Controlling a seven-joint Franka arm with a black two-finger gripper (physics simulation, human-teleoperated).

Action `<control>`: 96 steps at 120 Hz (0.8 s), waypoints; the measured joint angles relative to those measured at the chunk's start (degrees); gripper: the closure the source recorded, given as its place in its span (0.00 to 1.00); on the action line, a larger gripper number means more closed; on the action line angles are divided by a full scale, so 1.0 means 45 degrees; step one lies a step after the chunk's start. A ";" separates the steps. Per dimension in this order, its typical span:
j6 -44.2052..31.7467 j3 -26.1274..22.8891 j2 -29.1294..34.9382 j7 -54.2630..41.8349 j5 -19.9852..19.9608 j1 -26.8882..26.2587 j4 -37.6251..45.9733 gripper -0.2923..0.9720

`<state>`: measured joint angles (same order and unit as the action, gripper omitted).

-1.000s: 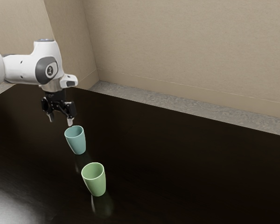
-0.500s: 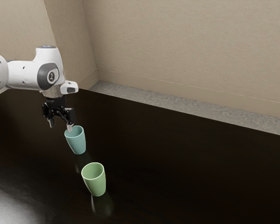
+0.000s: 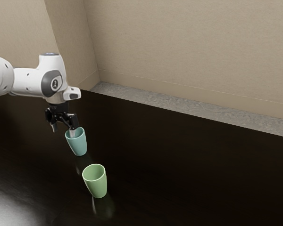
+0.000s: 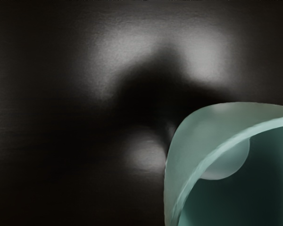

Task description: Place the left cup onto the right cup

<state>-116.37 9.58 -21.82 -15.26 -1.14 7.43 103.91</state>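
Soft, even light on matte beige walls (image 3: 179, 42); no hard shadows. Dim glossy black tabletop (image 3: 193, 169), faintly mirroring pale green plastic cup (image 3: 95, 180) and teal plastic cup (image 3: 76, 140). Wrist view: two pale glare patches on tabletop, dark shadow blot between them.

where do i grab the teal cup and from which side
Its rim wall, from straight above. The teal cup stands upright with its mouth open upward and tapers downward, so a pinch with one finger inside and one outside the wall should suit it. The open end effector hangs just over that rim.
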 joint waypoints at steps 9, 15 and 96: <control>-0.0112 0.0000 -0.0059 -0.0021 -0.0020 0.0006 0.0000 0.23; -0.0183 0.0000 -0.0114 -0.0034 -0.0046 0.0007 0.0000 0.23; -0.0669 0.0000 -0.0198 -0.0121 -0.0148 -0.0027 -0.0025 0.78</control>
<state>-119.38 9.58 -22.71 -15.81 -1.81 7.31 103.80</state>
